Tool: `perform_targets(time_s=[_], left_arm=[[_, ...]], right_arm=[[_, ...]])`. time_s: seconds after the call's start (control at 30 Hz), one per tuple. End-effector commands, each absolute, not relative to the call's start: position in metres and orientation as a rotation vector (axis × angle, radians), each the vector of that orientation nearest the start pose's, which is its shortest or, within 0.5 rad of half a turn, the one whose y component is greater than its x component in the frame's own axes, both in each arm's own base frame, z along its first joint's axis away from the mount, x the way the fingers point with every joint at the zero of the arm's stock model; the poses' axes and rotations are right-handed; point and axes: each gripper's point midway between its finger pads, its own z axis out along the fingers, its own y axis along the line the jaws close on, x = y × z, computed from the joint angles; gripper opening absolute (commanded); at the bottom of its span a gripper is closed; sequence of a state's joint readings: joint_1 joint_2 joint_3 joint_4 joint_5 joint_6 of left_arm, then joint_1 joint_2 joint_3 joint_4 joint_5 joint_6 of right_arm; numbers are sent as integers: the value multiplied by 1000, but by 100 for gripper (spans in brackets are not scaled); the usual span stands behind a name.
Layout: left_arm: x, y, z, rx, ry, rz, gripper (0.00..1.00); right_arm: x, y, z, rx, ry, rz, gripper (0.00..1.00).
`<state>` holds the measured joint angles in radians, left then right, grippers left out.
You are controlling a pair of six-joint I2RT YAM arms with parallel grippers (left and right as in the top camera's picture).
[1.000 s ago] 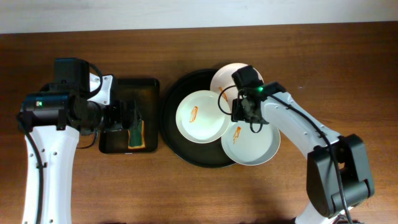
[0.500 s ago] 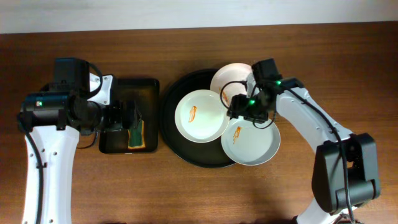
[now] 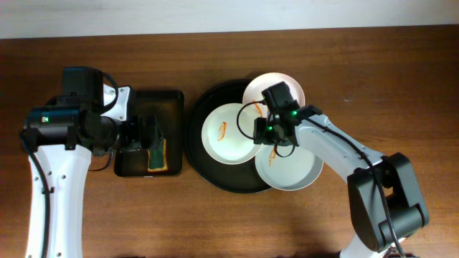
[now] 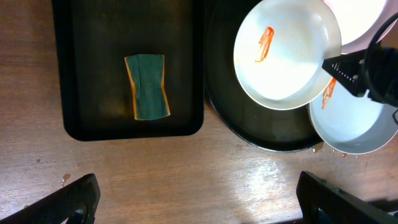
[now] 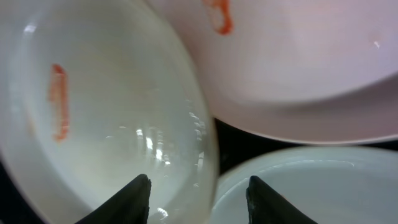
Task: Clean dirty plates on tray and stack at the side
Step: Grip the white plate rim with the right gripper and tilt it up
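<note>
Well, table [image 3: 373,72]: a brown wooden top that carried everything, with one arm at each side.
Tray [image 3: 192,136]: large, round and black with a raised rim, at the middle of the table, with all three plates on or over it.
Rectangular tray [image 3: 168,100]: smaller and black, just beside the round one on the left arm's side.
Inner plate [image 3: 231,134]: white, lying inside the tray with an orange smear [image 3: 223,130] on its face, its edge close against the other two plates.
Far plate [image 3: 257,89]: pale, resting across the tray's back rim and partly hidden by the right arm.
Near plate [image 3: 290,168]: pale grey, overhanging the tray's front rim on the right arm's side, with a small orange mark [image 3: 274,152] near its edge.
Left gripper [image 3: 150,132]: hung over the rectangular tray above the sponge, its fingers spread wide and empty.
Right gripper [image 5: 199,202]: sat low where the three plates met. Its fingers stood apart astride the inner plate's rim, one inside the bowl and one outside, with a gap showing on each side, so nothing was grasped.
Sponge [image 4: 147,86]: green with an orange edge, lying flat in the rectangular tray and touched by nothing.
</note>
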<state>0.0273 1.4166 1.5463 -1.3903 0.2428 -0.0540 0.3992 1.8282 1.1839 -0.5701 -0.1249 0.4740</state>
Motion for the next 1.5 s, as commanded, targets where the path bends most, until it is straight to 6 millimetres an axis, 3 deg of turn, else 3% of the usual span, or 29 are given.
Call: perform_targets(time_s=[0.0, 0.1, 0.2, 0.7, 0.77, 0.83, 0.9, 1.0, 1.1, 1.2, 1.47], left_arm=[[288, -34, 238, -74, 2809, -348, 99], [288, -34, 238, -74, 2809, -348, 99], [288, -34, 238, -75, 2808, -348, 99], [287, -34, 238, -75, 2812, -348, 99], [287, -34, 238, -75, 2812, -348, 99], [287, -34, 238, -75, 2812, -348, 99], [287, -34, 238, -75, 2812, -348, 99], [287, -34, 238, -75, 2812, -348, 99], [288, -34, 238, -74, 2808, -348, 99], [291, -34, 239, -73, 2798, -347, 99], [302, -33, 231, -70, 2781, -338, 99]], right_arm=[[365, 169, 32, 135, 2841, 286, 50], [365, 173, 32, 147, 2834, 296, 45], [363, 183, 33, 111, 2825, 302, 33], [365, 181, 21, 207, 2788, 198, 31], [366, 181, 20, 207, 2788, 197, 27], [366, 182, 20, 207, 2786, 198, 4], [369, 183, 21, 206, 2775, 206, 4], [375, 184, 38, 192, 2746, 222, 4], [384, 183, 79, 154, 2686, 210, 4], [384, 181, 104, 63, 2664, 178, 4], [376, 177, 107, -15, 2690, 144, 4]])
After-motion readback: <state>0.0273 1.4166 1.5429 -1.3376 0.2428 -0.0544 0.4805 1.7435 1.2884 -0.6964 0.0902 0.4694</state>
